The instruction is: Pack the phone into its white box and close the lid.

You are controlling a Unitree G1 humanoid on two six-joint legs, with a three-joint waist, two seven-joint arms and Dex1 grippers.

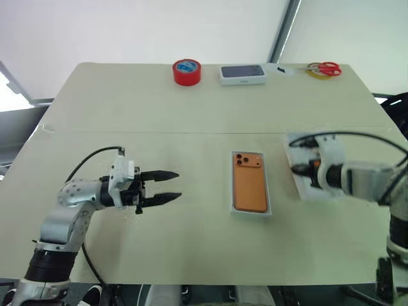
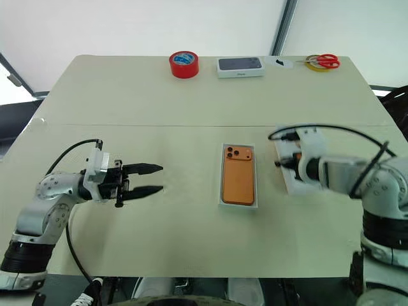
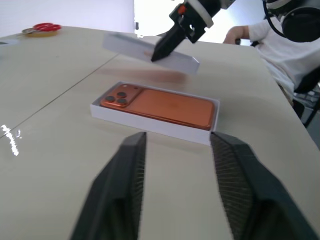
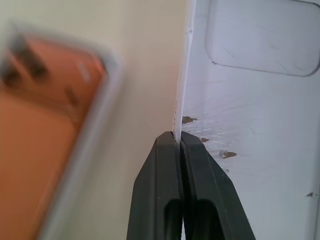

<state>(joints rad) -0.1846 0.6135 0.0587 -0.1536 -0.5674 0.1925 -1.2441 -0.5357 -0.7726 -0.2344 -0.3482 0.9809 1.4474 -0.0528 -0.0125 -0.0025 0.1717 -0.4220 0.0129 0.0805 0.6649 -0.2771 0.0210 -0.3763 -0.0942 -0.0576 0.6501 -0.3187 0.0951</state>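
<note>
The orange phone [image 1: 249,183] lies lens side up inside the shallow white box [image 1: 250,213] at the middle of the table. To the right of it, my right gripper [image 1: 296,169] is shut on one thin side wall of the white lid [image 1: 305,191]. In the left wrist view the lid [image 3: 150,50] hangs tilted above the table behind the box [image 3: 150,122]. In the right wrist view the lid's [image 4: 250,125] pale inside faces the camera. My left gripper [image 1: 173,185] stands open to the left of the box, pointing at it, with nothing between its fingers.
Along the far edge stand a red tape roll [image 1: 187,71], a white box with a dark top [image 1: 242,74] and red scissors [image 1: 324,69] on a yellow ring. A person in a white shirt [image 3: 280,45] sits beyond the table's right side.
</note>
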